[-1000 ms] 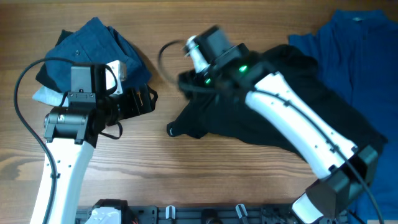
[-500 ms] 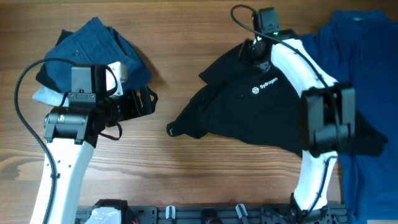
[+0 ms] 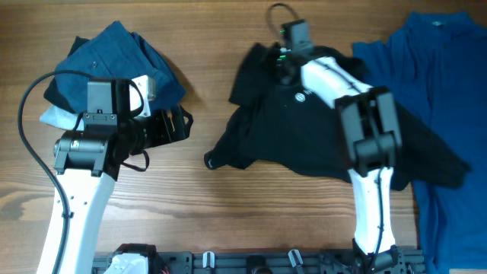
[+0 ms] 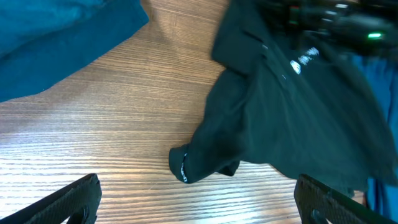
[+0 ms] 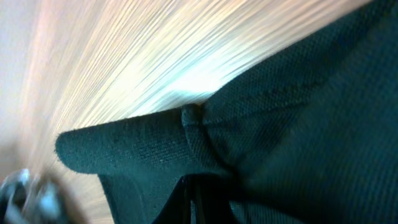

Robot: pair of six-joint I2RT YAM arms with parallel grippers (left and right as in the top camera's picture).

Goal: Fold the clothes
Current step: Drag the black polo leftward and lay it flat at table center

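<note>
Black short-sleeved collared polo shirt [image 3: 304,144] is lying crumpled on the brown wood-grain table [image 3: 228,213], right of its middle. Its long axis is running diagonally from the middle of the far edge down toward the near right corner. Its small white chest logo [image 3: 302,95] is facing up, and one bunched tip is pointing toward the near left corner.

At the shirt's far end the right gripper [image 3: 280,62] is sitting on the cloth. In the right wrist view a black fold is narrowing into a pinch at the bottom, so the jaws are closing tight on it, and the black fingertips themselves are visible.

Well apart from the shirt, the left gripper [image 3: 185,125] is hovering near the left edge with its jaws spread wide, holding nothing.

Behind it a crumpled dark blue shirt [image 3: 114,57] is lying in the far left corner. A flat plain blue shirt [image 3: 449,84] is lying along the right edge, partly under the polo.
</note>
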